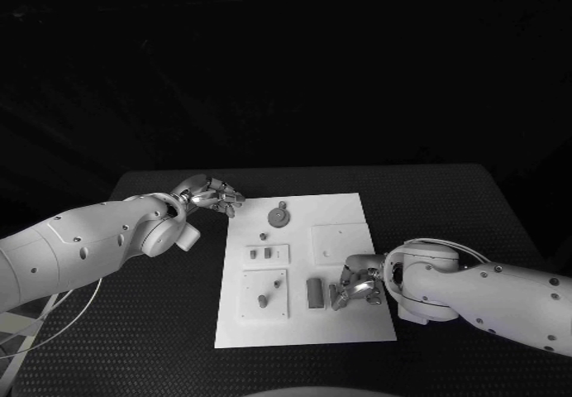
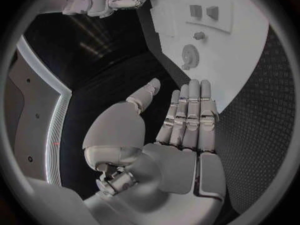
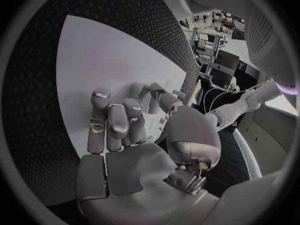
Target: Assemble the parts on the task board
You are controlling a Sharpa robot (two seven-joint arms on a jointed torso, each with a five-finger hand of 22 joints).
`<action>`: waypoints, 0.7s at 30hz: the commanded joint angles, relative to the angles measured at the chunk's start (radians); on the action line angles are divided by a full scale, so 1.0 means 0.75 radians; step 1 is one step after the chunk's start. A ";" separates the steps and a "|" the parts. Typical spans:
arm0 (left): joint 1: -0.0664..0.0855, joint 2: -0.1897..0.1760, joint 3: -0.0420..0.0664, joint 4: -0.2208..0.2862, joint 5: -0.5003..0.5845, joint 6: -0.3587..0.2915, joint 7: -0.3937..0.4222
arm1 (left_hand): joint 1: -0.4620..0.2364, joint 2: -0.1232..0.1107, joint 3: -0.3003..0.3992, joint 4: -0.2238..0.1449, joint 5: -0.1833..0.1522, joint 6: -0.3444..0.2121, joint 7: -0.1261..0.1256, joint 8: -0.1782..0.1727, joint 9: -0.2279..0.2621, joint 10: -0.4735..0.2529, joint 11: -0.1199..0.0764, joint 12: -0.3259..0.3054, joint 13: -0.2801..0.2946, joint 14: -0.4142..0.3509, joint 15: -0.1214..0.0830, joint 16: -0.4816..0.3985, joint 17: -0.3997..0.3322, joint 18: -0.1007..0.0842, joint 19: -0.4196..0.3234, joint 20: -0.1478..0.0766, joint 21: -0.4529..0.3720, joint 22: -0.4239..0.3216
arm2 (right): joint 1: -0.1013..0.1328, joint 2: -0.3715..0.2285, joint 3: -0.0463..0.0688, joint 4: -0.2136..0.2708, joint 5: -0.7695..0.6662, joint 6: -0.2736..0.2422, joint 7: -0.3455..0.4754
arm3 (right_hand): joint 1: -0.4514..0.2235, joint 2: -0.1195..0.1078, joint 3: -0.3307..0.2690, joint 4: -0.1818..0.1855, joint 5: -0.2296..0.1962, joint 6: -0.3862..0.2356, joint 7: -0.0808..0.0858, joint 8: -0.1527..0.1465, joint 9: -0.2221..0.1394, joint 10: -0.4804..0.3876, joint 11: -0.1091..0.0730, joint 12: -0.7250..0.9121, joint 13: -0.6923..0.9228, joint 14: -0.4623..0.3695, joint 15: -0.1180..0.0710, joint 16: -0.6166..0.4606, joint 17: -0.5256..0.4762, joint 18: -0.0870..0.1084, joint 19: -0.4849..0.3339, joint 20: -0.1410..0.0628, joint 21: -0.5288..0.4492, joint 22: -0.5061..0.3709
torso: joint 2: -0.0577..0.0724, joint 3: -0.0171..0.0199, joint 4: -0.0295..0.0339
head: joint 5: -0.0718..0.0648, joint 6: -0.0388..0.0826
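Note:
The white task board (image 1: 340, 331) lies in the middle of the black table. A round grey part (image 1: 279, 216) sits near its far edge, two small parts (image 1: 264, 251) stand in a raised panel, and a dark rectangular block (image 1: 315, 292) lies near the middle. My left hand (image 1: 209, 197) hovers off the board's far left corner, fingers (image 2: 187, 110) straight and empty, with the round part (image 2: 190, 56) ahead of it. My right hand (image 1: 358, 285) is over the board's right side next to the block, fingers (image 3: 119, 122) curled; whether it holds anything is hidden.
A second raised panel (image 1: 264, 295) with small parts sits at the board's near left, and a blank square panel (image 1: 336, 243) at its right. Bare black table (image 1: 155, 331) surrounds the board. A cable loops off the table's left edge (image 1: 48, 322).

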 commanded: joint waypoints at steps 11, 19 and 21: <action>0.001 -0.001 0.001 0.003 0.006 0.020 0.006 | -0.015 0.002 0.001 -0.008 -0.005 -0.008 0.000 0.005 -0.002 -0.010 -0.003 0.007 -0.002 0.006 0.002 -0.007 0.003 0.014 -0.008 0.002 0.007 -0.002 | -0.004 -0.009 -0.002 0.013 -0.019 0.023 0.029 | -0.034 -0.003 -0.022 -0.006 -0.001 0.009 0.002 0.001 0.001 0.012 0.000 -0.005 -0.002 -0.003 -0.009 -0.006 0.002 0.058 0.000 0.002 -0.010 0.021 | 0.001 0.0012 -0.0005 | 0.005 -0.003; 0.001 0.000 0.001 0.004 0.006 0.020 0.006 | -0.016 0.002 0.001 -0.008 -0.005 -0.008 0.000 0.006 -0.002 -0.010 -0.003 0.007 -0.002 0.006 0.002 -0.008 0.003 0.014 -0.008 0.002 0.007 -0.002 | -0.004 -0.009 -0.002 0.005 0.004 0.034 0.028 | -0.043 -0.005 -0.025 0.001 -0.001 0.010 0.002 0.000 0.001 0.012 -0.001 -0.005 -0.003 -0.003 -0.009 -0.007 0.001 0.058 0.001 0.003 -0.012 0.020 | 0.000 0.0004 -0.0012 | 0.005 -0.003; 0.001 0.000 0.001 0.004 0.006 0.019 0.007 | -0.016 0.002 0.001 -0.008 -0.005 -0.008 0.000 0.006 -0.002 -0.010 -0.003 0.007 -0.002 0.006 0.002 -0.008 0.003 0.014 -0.008 0.002 0.007 -0.002 | -0.004 -0.007 -0.002 0.003 -0.001 0.025 0.020 | -0.044 -0.003 -0.024 0.003 -0.001 0.010 0.001 0.000 0.001 0.012 -0.001 -0.005 -0.003 -0.002 -0.009 -0.007 0.003 0.058 0.001 0.003 -0.012 0.020 | 0.000 0.0004 -0.0012 | 0.005 -0.003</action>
